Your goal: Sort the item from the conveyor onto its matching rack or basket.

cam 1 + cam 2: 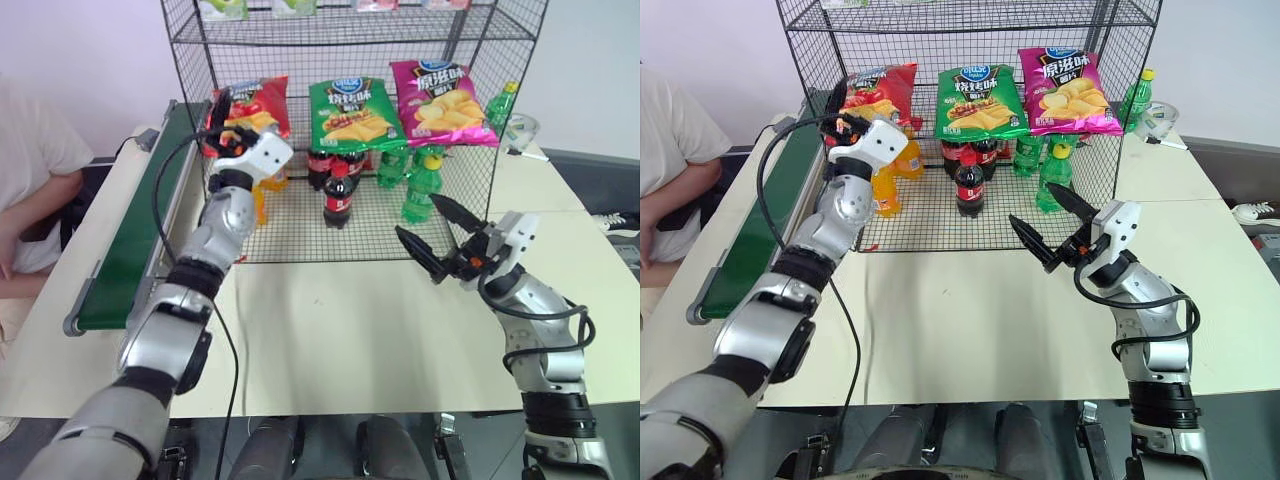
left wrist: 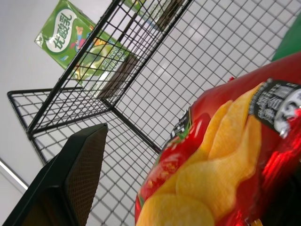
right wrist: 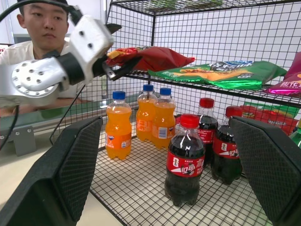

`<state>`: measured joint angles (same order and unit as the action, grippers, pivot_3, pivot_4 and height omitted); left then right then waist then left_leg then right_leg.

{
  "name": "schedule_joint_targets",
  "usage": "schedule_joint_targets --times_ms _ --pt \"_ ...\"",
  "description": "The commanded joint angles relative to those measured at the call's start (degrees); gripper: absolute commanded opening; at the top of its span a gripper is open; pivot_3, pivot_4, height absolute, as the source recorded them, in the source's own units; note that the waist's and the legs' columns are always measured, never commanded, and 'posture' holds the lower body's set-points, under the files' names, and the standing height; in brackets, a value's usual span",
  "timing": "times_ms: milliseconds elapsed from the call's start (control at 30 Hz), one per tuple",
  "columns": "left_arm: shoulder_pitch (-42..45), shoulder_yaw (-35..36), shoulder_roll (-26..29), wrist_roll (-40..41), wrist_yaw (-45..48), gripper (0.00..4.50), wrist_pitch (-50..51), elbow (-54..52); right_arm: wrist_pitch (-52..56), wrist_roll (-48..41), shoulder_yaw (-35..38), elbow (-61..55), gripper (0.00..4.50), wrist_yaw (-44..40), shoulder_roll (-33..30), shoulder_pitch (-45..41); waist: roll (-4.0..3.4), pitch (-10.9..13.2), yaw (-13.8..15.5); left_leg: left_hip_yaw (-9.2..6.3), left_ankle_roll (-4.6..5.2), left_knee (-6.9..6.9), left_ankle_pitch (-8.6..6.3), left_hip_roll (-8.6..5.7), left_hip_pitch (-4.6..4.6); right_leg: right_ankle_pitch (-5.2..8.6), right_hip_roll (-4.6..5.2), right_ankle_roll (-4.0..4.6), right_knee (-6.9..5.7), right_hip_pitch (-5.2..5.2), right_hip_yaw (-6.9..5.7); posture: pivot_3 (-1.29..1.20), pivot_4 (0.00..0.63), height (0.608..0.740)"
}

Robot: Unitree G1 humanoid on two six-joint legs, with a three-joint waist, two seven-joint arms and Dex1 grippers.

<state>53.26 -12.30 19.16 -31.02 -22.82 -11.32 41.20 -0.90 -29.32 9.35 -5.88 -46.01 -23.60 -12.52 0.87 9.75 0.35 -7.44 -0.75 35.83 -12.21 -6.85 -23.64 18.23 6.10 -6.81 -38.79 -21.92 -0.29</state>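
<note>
The item, a glossy red crisp bag (image 1: 262, 100), lies on the middle shelf of the black wire rack (image 1: 300, 235), at its left end. My left gripper (image 1: 225, 115) is raised at that shelf's left edge, open, with one finger above the bag's near end and one below. In the left wrist view the bag (image 2: 225, 160) sits close beside one black finger (image 2: 70, 179). The dark green conveyor (image 1: 135, 230) runs along the table's left side with nothing on the visible belt. My right gripper (image 1: 432, 238) hovers open over the table in front of the rack, holding nothing.
A green crisp bag (image 1: 352, 112) and a pink crisp bag (image 1: 440, 100) lie on the same shelf to the right. Cola (image 1: 338, 195), orange (image 3: 118, 125) and green bottles (image 1: 420, 185) stand on the rack's floor. A person (image 1: 30, 190) sits beyond the conveyor at the left.
</note>
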Motion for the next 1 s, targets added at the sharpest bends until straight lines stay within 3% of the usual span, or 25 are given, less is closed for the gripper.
schedule_joint_targets --times_ms 33,267,433,600,800,1000 --pt "-5.62 2.10 3.15 2.60 4.70 4.23 -2.97 -12.97 -1.16 -0.22 0.86 -0.96 4.50 -0.32 -0.29 -0.49 0.00 0.00 -0.14 0.00 -0.01 0.00 0.00 0.00 -0.01 0.00 0.00 0.00 -0.01 -0.03 0.02 0.00 0.150 0.740" --pt "-24.09 6.84 9.43 10.73 15.40 4.23 -8.62 -33.00 -1.02 -0.67 1.64 -1.07 4.50 -0.77 -0.78 0.16 -0.03 -0.02 -1.02 0.01 -0.14 0.03 0.08 0.02 -0.26 0.00 0.05 0.02 -0.17 -0.38 0.13 0.00 0.150 0.740" --pt "-34.66 16.93 10.03 40.81 35.93 4.23 6.07 -42.79 0.70 -2.37 3.51 -2.48 4.50 -2.60 -3.77 2.24 -0.05 -0.03 -0.99 -0.01 0.09 0.10 -0.06 0.04 -0.30 0.01 0.13 0.04 -0.19 -0.38 0.12 0.00 0.150 0.740" --pt "-44.04 27.14 16.76 58.60 50.68 4.23 22.42 -47.06 2.91 -4.85 7.57 -3.79 4.50 -6.32 -9.52 6.01 -0.06 -0.03 -1.12 -0.04 0.16 0.16 -0.09 0.03 -0.30 0.02 0.14 0.05 -0.19 -0.35 0.11 0.00 0.150 0.740" --pt "-52.48 35.98 24.39 63.59 64.73 4.23 21.99 -46.47 4.91 -7.51 13.66 -3.64 4.50 -11.11 -15.85 11.67 -0.06 -0.03 -0.64 -0.03 0.21 0.16 -0.12 0.06 -0.29 0.03 0.17 0.08 -0.17 -0.29 0.10 0.00 0.150 0.740" --pt "-53.62 38.49 28.46 58.04 71.25 4.23 14.16 -34.67 3.56 -6.64 18.60 -0.67 4.50 -17.13 -19.71 18.20 -0.10 -0.04 0.21 0.05 0.25 0.13 -0.16 0.05 -0.27 0.04 0.27 0.10 -0.11 -0.29 0.09 0.00 0.150 0.740"
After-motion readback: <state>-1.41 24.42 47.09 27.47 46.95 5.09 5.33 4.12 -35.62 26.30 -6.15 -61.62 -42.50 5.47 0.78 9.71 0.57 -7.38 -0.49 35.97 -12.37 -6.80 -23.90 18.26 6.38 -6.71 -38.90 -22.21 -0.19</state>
